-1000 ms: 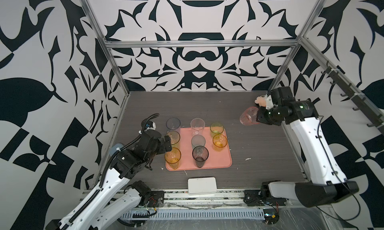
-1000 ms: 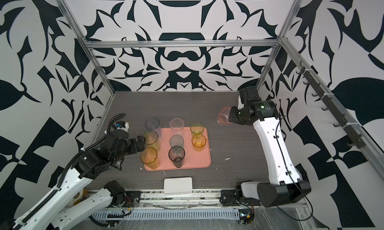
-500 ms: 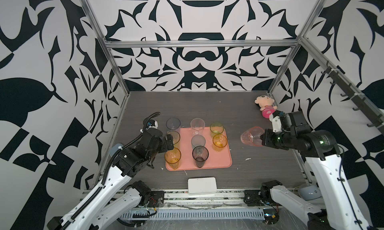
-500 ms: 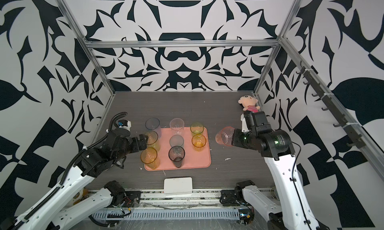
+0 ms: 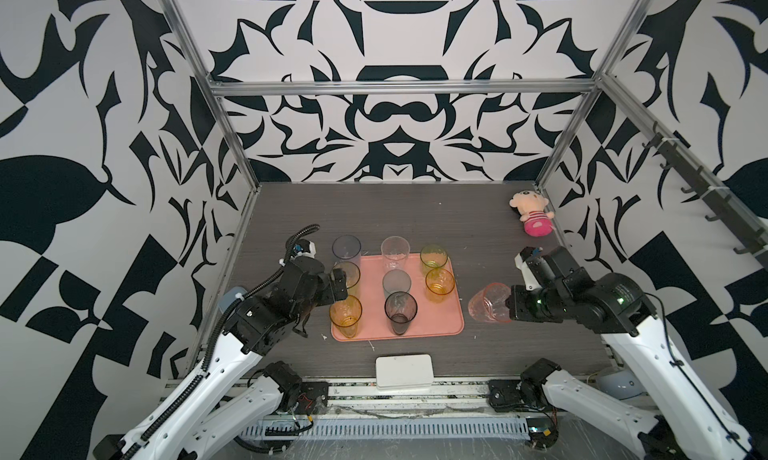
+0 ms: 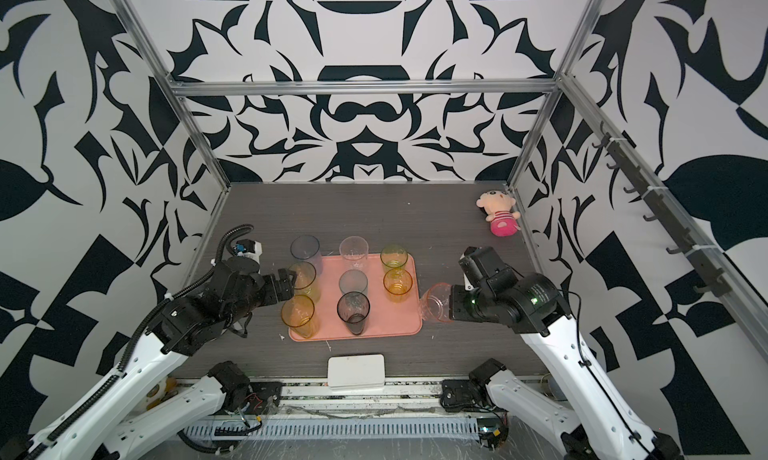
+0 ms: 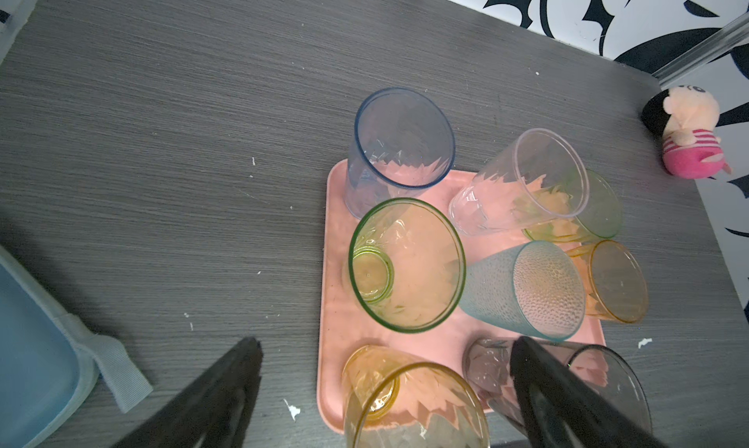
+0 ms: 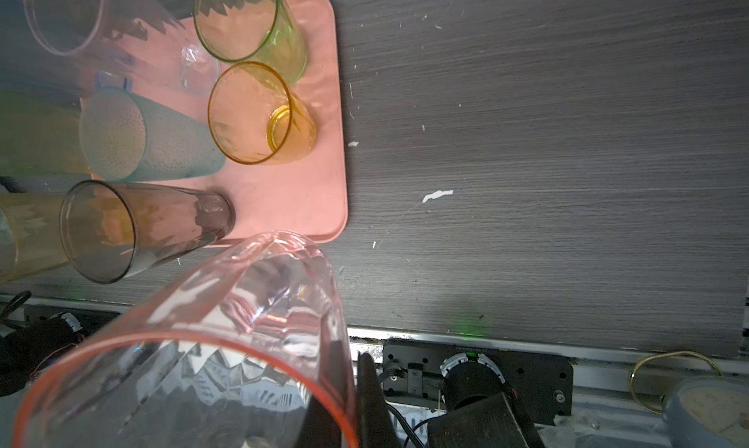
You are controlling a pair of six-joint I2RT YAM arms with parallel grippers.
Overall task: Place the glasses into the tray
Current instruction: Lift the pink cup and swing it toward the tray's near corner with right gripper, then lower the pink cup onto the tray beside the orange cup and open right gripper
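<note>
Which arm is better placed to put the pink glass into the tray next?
Right. The right end effector is shut on the pink glass, tilted just off the right edge of the tray, near its bare front corner. The left end effector is open at the opposite side.

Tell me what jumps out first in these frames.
The pink tumbler, tilted and clamped in the right gripper just right of the salmon tray. Next, eight tinted tumblers upright on that tray mid-table, with the left gripper open at its left edge. A plush doll sits in the far right corner.
</note>
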